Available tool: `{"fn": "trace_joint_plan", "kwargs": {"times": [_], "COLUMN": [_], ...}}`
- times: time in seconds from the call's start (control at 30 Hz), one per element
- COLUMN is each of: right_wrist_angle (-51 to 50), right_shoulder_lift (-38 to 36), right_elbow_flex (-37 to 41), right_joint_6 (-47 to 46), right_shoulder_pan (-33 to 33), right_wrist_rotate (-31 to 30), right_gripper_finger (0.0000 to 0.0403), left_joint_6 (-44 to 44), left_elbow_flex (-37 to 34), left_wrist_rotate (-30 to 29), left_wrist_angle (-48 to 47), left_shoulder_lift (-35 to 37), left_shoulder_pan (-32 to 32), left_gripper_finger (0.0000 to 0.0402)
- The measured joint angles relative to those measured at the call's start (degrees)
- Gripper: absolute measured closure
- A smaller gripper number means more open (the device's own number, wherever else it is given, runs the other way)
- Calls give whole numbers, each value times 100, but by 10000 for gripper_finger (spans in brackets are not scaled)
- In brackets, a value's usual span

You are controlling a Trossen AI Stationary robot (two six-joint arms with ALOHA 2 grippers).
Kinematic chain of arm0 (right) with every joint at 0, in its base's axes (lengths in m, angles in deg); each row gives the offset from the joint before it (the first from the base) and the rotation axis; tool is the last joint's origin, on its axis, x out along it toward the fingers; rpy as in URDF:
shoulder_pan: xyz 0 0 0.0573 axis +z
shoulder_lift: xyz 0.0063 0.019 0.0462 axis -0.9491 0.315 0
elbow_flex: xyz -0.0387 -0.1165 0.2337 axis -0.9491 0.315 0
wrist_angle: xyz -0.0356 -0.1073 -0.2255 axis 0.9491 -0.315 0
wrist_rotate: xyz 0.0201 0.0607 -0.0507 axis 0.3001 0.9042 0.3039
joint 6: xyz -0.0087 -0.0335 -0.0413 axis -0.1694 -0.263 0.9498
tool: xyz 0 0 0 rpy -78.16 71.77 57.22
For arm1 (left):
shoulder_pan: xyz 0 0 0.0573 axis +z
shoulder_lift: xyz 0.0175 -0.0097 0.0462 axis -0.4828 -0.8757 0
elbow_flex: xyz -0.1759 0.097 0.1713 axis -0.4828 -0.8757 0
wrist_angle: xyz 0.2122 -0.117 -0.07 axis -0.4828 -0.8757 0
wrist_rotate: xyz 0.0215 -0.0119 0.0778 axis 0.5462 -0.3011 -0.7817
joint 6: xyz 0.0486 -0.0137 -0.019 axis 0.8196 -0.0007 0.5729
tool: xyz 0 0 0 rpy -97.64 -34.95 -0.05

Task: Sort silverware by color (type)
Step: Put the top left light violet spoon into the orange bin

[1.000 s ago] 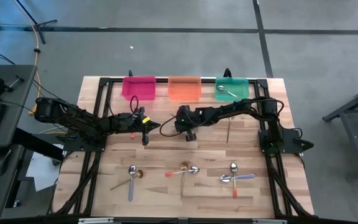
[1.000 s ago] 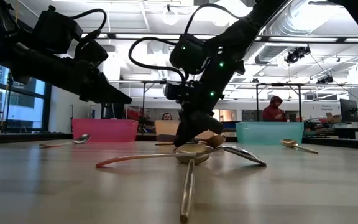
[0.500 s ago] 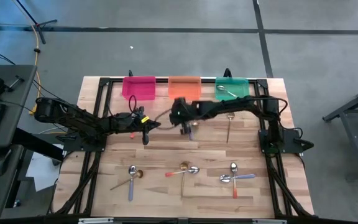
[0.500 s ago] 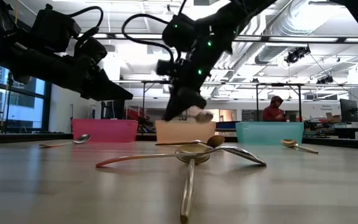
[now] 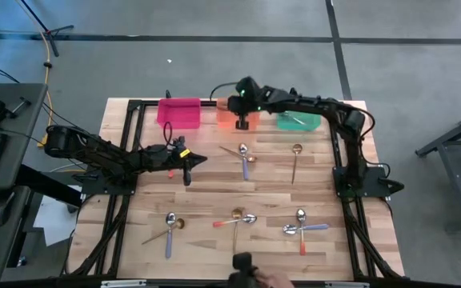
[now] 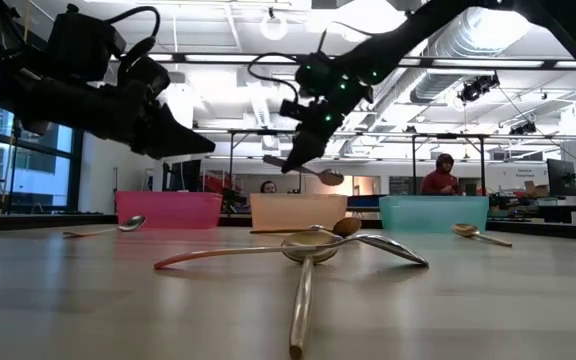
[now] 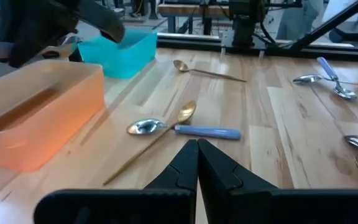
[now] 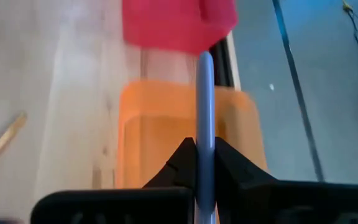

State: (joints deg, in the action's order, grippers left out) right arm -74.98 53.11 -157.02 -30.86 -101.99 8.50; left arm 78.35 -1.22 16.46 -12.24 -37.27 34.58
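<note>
My right gripper (image 5: pixel 242 122) hangs above the orange bin (image 5: pixel 236 111) at the table's far edge, shut on a spoon with a purple-blue handle (image 8: pixel 204 93); the low view shows it (image 6: pixel 306 170) in the air. My left gripper (image 5: pixel 186 166) hovers left of centre, shut and empty (image 7: pixel 197 155). A blue-handled spoon (image 5: pixel 247 158) lies crossed with a gold one (image 7: pixel 166 127) at mid-table. Another gold spoon (image 5: pixel 295 160) lies to their right. Near the front edge lie three small clusters of spoons (image 5: pixel 170 225) (image 5: pixel 236 218) (image 5: pixel 301 227). One spoon (image 5: pixel 293 120) lies in the teal bin (image 5: pixel 309 122). My right gripper pinches the spoon's purple-blue handle (image 8: pixel 204 140) between its two fingers (image 8: pixel 182 163), coming from above with the fingers across the handle. The spoon is lifted clear and lies nearly level; its bowl (image 6: pixel 330 177) dips slightly and its handle end (image 8: pixel 205 59) points toward the pink bin.
The pink bin (image 5: pixel 179 111) stands left of the orange one along the far edge. Black frame rails (image 5: pixel 349 172) run along both table sides. A person's hand with a dark object (image 5: pixel 250 272) shows at the near edge. Bare wood lies between the bins and the mid-table spoons.
My right gripper has risen from the mid-table spoons and swung toward the far edge, ending above the orange bin. It has carried the blue-handled spoon up clear of the table. Two crossed spoons have stayed behind. A hand has appeared at the near edge.
</note>
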Motion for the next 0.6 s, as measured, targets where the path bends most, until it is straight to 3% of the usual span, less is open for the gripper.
{"fn": "trace_joint_plan", "kwargs": {"times": [0.13, 0.6], "right_wrist_angle": [275, -156], "right_shoulder_lift": [88, 1102], "right_elbow_flex": [-17, -670], "right_joint_6": [-64, -315], "right_shoulder_pan": [-191, -548], "right_wrist_rotate": [554, 944], "right_gripper_finger": [400, 398], "left_joint_6": [36, -102], "left_elbow_flex": [0, 9], "left_wrist_rotate": [0, 0], "left_wrist_angle": [42, 68], "left_shoulder_lift": [0, 0], "left_shoulder_pan": [43, 153], "left_gripper_finger": [402, 402]}}
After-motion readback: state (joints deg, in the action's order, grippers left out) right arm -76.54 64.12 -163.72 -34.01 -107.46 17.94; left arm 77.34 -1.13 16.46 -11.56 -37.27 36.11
